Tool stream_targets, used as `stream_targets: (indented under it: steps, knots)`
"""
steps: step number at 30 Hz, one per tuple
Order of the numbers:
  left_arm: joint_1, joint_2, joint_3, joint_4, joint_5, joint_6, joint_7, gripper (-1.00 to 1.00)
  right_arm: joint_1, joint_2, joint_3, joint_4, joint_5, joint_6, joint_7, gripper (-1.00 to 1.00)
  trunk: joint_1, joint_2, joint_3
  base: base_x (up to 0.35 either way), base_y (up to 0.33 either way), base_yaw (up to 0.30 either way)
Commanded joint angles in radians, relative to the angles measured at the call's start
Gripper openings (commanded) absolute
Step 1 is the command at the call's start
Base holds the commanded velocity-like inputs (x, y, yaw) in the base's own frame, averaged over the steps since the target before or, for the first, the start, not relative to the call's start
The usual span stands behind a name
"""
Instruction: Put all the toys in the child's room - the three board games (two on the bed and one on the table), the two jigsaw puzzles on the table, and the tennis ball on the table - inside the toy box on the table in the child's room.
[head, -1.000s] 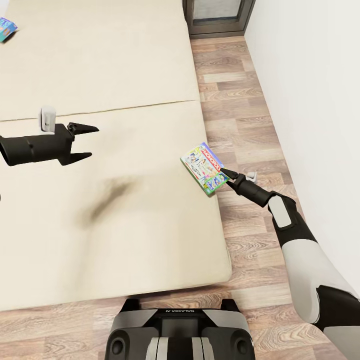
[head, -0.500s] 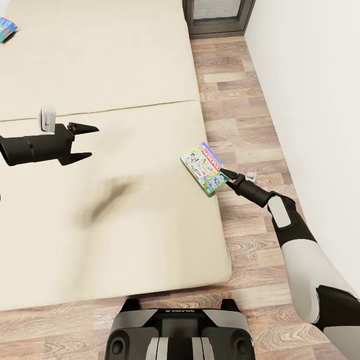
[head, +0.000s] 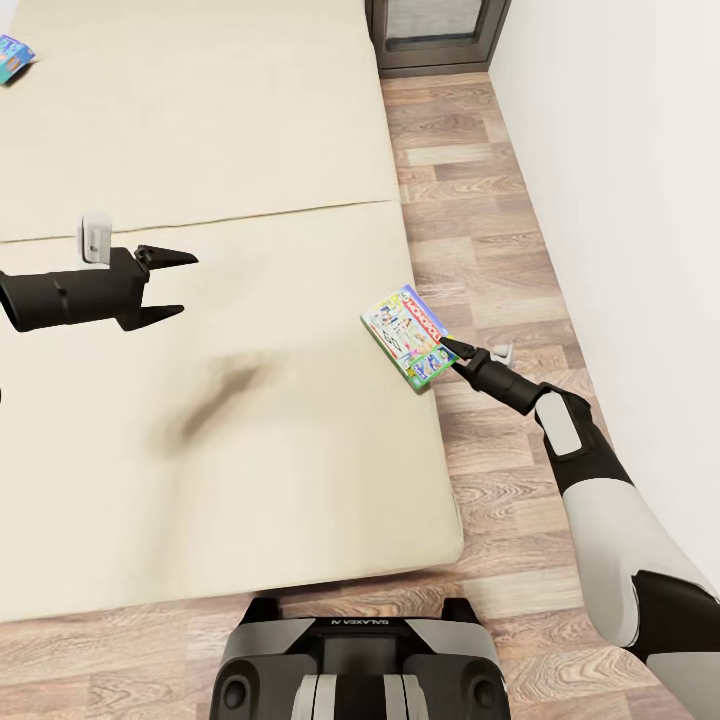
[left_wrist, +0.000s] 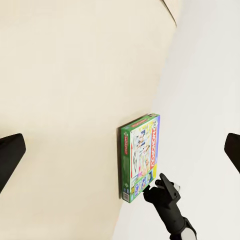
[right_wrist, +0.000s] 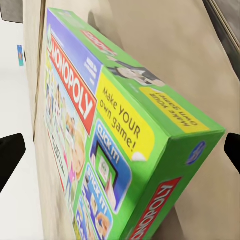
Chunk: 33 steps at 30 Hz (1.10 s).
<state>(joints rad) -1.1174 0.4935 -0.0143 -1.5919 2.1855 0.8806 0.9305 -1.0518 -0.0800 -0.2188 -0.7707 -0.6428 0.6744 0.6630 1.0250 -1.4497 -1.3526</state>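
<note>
Head view unchanged: my right pincer (head: 447, 345) is wide open at the Monopoly game (head: 404, 335); left pincer (head: 168, 284) stays wide.

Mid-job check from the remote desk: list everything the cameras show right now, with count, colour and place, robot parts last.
Monopoly board game: one, green box, at the bed's right edge, at the right gripper's tips.
Second board game: one, blue, cut off by the frame at the far left of the bed.
Bed: one, beige mattress, filling the left and centre.
Floor: wood planks, right of the bed.
Wall: white, far right.
Dark grey furniture: one, beyond the bed's far corner.
Left gripper: black, open, over the mattress.
Right gripper: black, at the Monopoly box; open.
Robot base: grey-black, at the bed's foot.
</note>
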Motion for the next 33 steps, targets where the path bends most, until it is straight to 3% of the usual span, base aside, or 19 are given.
stream_targets:
  steps: [1,33]
  knots:
    - [-0.001,0.000,-0.001,0.000,0.010,-0.001,0.010,1.00,0.000,0.000,-0.002,0.000,-0.003,0.007,0.001,1.00,0.000,0.000,0.000,0.000,0.000,0.000]
    - [-0.002,-0.004,0.000,0.000,0.010,-0.001,0.011,1.00,-0.003,0.028,0.001,0.002,-0.001,-0.001,0.000,1.00,0.000,0.000,0.000,0.000,0.000,0.000]
